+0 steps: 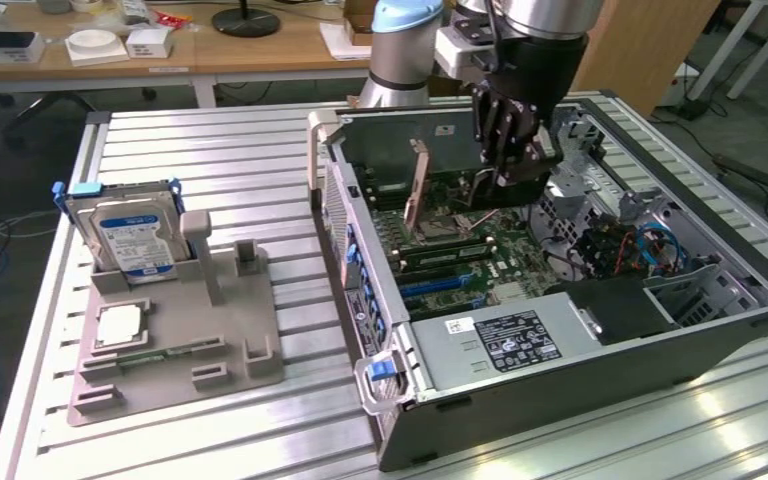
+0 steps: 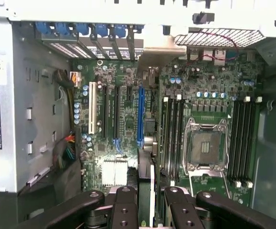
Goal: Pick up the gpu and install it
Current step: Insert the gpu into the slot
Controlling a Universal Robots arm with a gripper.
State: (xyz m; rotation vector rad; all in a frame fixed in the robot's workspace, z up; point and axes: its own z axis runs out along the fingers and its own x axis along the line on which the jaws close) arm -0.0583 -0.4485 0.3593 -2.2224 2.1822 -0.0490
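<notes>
On the exterior view I'm seeing the arm (image 1: 544,35) reaching steeply down into the open computer case (image 1: 584,395). The gripper (image 1: 518,168) is pointing straight down over the motherboard (image 1: 491,250), and the hard drive (image 1: 131,235) is standing well off to one side of it. On the wrist view the black fingers (image 2: 124,205) are clamping the gpu (image 2: 146,169) edge-on between them. The card is lining up with the blue slot (image 2: 140,117) just ahead of the fingertips.

Silver arm (image 1: 406,60) with pale blue joint cap, black linkage hand (image 1: 516,168)
</notes>
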